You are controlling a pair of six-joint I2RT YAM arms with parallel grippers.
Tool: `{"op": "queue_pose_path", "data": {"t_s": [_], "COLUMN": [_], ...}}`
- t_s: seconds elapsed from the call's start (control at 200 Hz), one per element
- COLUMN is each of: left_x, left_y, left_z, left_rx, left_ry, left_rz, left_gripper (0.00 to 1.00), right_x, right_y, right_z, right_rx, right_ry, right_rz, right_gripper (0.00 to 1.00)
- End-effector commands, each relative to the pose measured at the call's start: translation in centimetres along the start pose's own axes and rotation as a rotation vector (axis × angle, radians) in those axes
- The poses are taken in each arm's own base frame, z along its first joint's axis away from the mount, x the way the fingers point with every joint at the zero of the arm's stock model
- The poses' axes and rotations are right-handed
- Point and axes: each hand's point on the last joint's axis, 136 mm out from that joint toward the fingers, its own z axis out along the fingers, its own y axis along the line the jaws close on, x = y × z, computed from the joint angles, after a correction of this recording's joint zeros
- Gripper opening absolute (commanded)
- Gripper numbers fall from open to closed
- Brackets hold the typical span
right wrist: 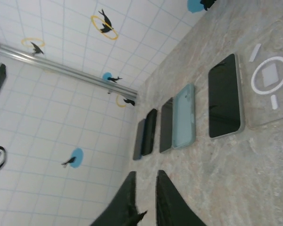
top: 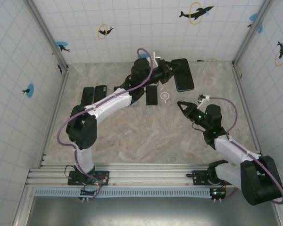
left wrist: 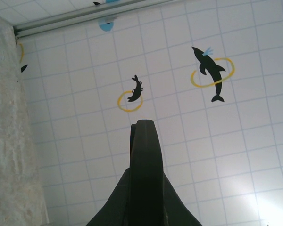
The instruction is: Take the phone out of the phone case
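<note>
Cased phone [top: 184, 75]: black slab at the far middle of the worktop [top: 146, 136], just right of the left arm's wrist. Top view shows its broad face turned up to the camera. The long axis runs far to near and slants a little right at the near end. I cannot separate phone from case here.

Left wrist view gives what the top view does not: the cased phone [left wrist: 144, 160] is seen edge-on, a thin dark blade with a rounded tip pointing away from the camera. Tiled wall lies behind it, and a strip of worktop runs down the left edge of the frame. Left fingers [left wrist: 113, 212] flare out either side of its base and are clamped on it. In the top view the left fingers [top: 172, 67] meet the slab at its far left edge.

Right fingers [top: 183, 106]: well apart from the cased phone, straight nearer from it, pointing far-left. Right wrist view shows the right fingers [right wrist: 127, 197] with a narrow gap at the tips, nothing between them and touching nothing.

Right wrist view also resolves a row lying flat on the worktop: clear case with white ring [right wrist: 270, 77], black handset [right wrist: 224, 99], pale blue case [right wrist: 184, 117], then three darker slabs [right wrist: 150, 132], all parallel. In the top view the left arm covers part of this row.
</note>
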Motion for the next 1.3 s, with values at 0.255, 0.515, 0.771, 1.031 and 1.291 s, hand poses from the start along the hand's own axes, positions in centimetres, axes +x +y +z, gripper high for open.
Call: {"op": "queue_pose_path", "data": {"t_s": [0.255,0.515,0.771,1.031,1.291], "left_x": [-2.0,-0.5,2.1,2.7,3.0], "left_y": [-3.6,-6.8,-8.6,-9.5,-9.3], "left_z": [-4.1,-5.6,-6.9,-8.0,-8.1], "left_rx": [0.062,0.175,0.284,0.342,0.347], "left_ry": [0.074,0.168,0.304,0.356,0.380], "left_rz": [0.458,0.753,0.899,0.917,0.894], "left_gripper": [0.00,0.00,0.00,0.00,0.00], "right_x": [0.1,-0.2,0.0,1.6,1.8], "right_y": [6.5,8.8,11.1,12.3,13.2], "right_z": [-1.2,-0.6,0.5,0.7,0.9], "right_rx": [-0.215,-0.364,-0.532,-0.655,-0.700], "right_ry": [0.233,0.294,0.369,0.390,0.393], "right_rz": [-0.573,-0.841,-0.955,-1.008,-1.026], "right_gripper": [0.43,0.51,0.50,0.47,0.36]}}
